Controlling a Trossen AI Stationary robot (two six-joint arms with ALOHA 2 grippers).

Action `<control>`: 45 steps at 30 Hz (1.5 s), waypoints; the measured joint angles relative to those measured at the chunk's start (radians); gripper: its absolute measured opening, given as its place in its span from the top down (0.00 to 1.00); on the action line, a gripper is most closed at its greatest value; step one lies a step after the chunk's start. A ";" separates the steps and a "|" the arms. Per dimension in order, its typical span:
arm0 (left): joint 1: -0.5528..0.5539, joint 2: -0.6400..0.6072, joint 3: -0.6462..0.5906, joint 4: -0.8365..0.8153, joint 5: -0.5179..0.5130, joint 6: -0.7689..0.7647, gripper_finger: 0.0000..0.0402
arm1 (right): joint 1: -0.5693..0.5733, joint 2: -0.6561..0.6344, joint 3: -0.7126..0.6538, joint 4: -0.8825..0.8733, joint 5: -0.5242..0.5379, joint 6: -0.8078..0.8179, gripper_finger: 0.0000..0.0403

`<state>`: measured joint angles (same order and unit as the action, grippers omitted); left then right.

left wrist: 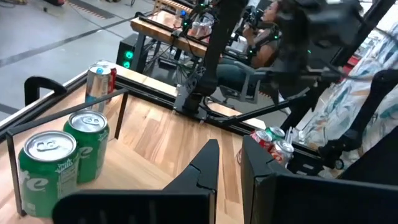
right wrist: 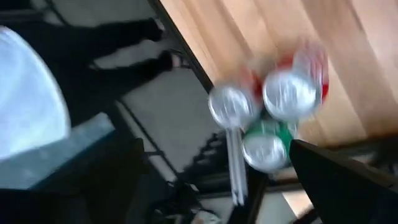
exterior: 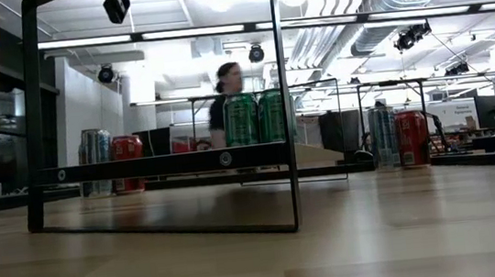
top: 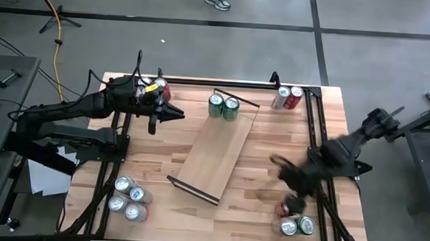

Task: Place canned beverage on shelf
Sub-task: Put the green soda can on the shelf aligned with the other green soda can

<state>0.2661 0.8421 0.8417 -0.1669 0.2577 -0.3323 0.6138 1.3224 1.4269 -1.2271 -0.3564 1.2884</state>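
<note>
The shelf [top: 217, 146], a light-wood board with dark end rails, lies slantwise in the middle of the table. Two green cans [top: 223, 106] stand upright on its far end and show in the left wrist view as the green cans [left wrist: 62, 158]. My left gripper [top: 177, 115] hovers shut just left of the shelf's far end and holds nothing. My right gripper [top: 287, 177], blurred, is above the table's near right. It is open, with one finger [right wrist: 348, 186] beside three upright cans [right wrist: 267, 118] below it. The same cans [top: 296, 219] stand by the near right corner.
More cans stand near the far right corner [top: 287, 98], behind my left gripper at the far left [top: 160, 88] and at the near left [top: 130, 199]. Dark frame bars [top: 314, 133] run along the table's sides. A person [exterior: 224, 95] is in the room beyond.
</note>
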 joint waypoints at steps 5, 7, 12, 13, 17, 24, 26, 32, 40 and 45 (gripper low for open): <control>0.000 0.000 0.000 0.005 -0.005 -0.007 1.00 | 0.248 0.017 0.000 -0.016 0.242 0.225 0.03; 0.000 0.000 0.000 0.006 -0.005 -0.007 1.00 | 0.312 0.047 0.000 -0.040 0.294 0.275 0.03; 0.000 0.000 0.000 0.006 -0.005 -0.007 1.00 | 0.411 0.153 -0.001 -0.086 0.271 0.261 0.03; 0.000 0.000 0.000 0.006 -0.006 -0.007 1.00 | 0.425 0.175 -0.001 -0.087 0.270 0.253 0.03; 0.000 0.000 0.000 0.006 -0.007 -0.007 1.00 | 0.464 0.256 -0.001 -0.087 0.274 0.235 0.03; 0.000 0.000 0.000 0.007 -0.007 -0.008 1.00 | 0.480 0.362 -0.002 -0.102 0.280 0.203 0.03; 0.000 0.000 0.000 0.007 -0.007 -0.008 1.00 | 0.478 0.380 -0.002 -0.117 0.293 0.194 0.03; 0.000 0.000 0.000 0.007 -0.007 -0.009 1.00 | 0.474 0.410 -0.002 -0.153 0.297 0.187 0.03; 0.000 0.000 0.000 0.007 -0.007 -0.007 1.00 | 0.473 0.479 -0.002 -0.082 0.298 0.169 0.03; 0.000 0.000 0.000 0.007 -0.007 -0.006 1.00 | 0.472 0.512 -0.002 -0.043 0.289 0.194 0.08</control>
<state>0.2665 0.8421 0.8417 -0.1600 0.2508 -0.3386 1.0854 1.8342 1.4250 -1.2701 -0.0671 1.4824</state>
